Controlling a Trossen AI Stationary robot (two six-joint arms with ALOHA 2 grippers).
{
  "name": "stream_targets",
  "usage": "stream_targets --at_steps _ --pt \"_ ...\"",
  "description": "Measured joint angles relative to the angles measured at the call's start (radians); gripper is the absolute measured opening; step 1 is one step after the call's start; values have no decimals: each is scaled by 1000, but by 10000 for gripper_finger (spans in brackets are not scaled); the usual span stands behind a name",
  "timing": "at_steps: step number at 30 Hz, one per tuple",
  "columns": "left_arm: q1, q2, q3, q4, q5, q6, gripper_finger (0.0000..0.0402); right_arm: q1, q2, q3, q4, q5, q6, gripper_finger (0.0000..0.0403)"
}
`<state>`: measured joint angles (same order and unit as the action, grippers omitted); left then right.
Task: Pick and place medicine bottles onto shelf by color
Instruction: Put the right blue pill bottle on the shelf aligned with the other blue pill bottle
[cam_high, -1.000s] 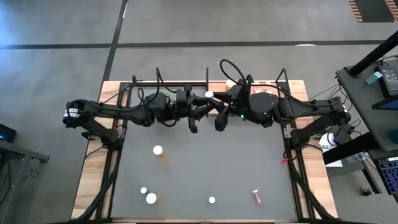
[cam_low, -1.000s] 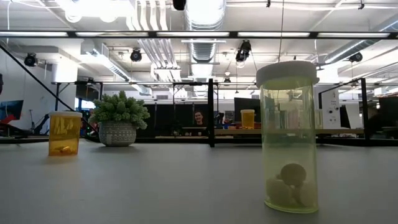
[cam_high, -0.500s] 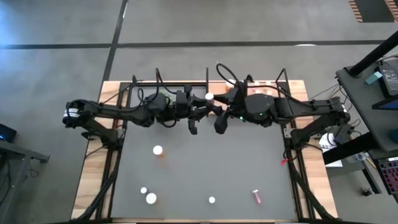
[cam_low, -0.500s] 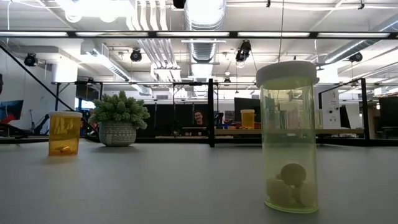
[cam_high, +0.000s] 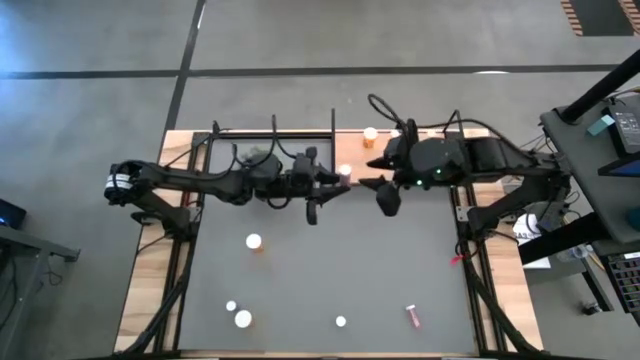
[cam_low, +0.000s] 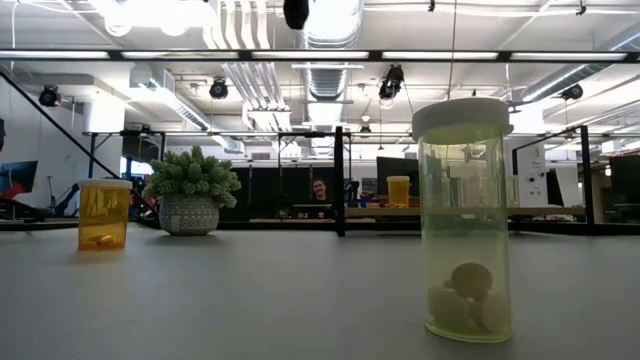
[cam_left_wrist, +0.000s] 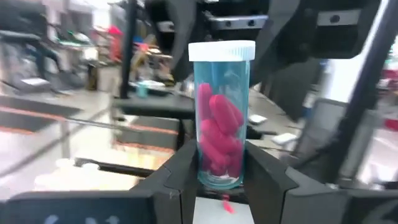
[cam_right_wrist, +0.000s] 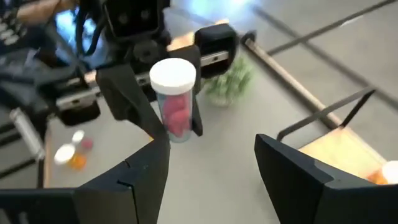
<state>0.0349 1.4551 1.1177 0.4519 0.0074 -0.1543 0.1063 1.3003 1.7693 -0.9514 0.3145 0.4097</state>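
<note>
A clear medicine bottle (cam_left_wrist: 221, 118) with a white cap and pink capsules is held upright above the table's far middle by my left gripper (cam_left_wrist: 221, 182), which is shut on it. The high view shows its cap (cam_high: 345, 170). My right gripper (cam_right_wrist: 211, 148) stands open a short way toward the right of the bottle (cam_right_wrist: 175, 99), touching nothing. The shelf (cam_high: 478, 140) lies along the far edge, and an orange bottle (cam_high: 370, 135) stands on it. More bottles stand on the tabletop: an orange one (cam_high: 254, 241), a pink one (cam_high: 411, 315) and a yellow-green one (cam_low: 465, 220). My left gripper pinches the bottle's lower body (cam_left_wrist: 219, 171) between its two fingers, one on each side. The fingers reach in about level from the table's left. The bottle stands upright with its cap up, lifted clear of the table.
A fuzzy green plant in a pot (cam_low: 190, 190) stands at the far side near the shelf's black rods (cam_high: 272, 132). Small white-capped bottles (cam_high: 243, 319) (cam_high: 340, 321) stand near the front edge. The table's middle is bare grey.
My right gripper has drawn back from the pink bottle toward the table's right edge and tipped its fingers lower. The bottle has stayed in my left gripper, upright, and has shifted a little toward the near edge.
</note>
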Motion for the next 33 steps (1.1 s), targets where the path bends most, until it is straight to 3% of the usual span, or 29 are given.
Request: stream_targets --at_steps 9,16,23,33 --pt "5 52 6 -34 197 -223 90 -2 13 9 -47 -230 -81 227" --pt "5 95 1 -38 383 -363 91 -3 52 8 -48 -258 -116 229" --pt "-1 96 0 -34 407 -364 91 -3 106 9 -47 -347 -122 229" --pt "-4 95 -1 -35 407 -365 91 -9 137 8 -35 -349 -134 213"
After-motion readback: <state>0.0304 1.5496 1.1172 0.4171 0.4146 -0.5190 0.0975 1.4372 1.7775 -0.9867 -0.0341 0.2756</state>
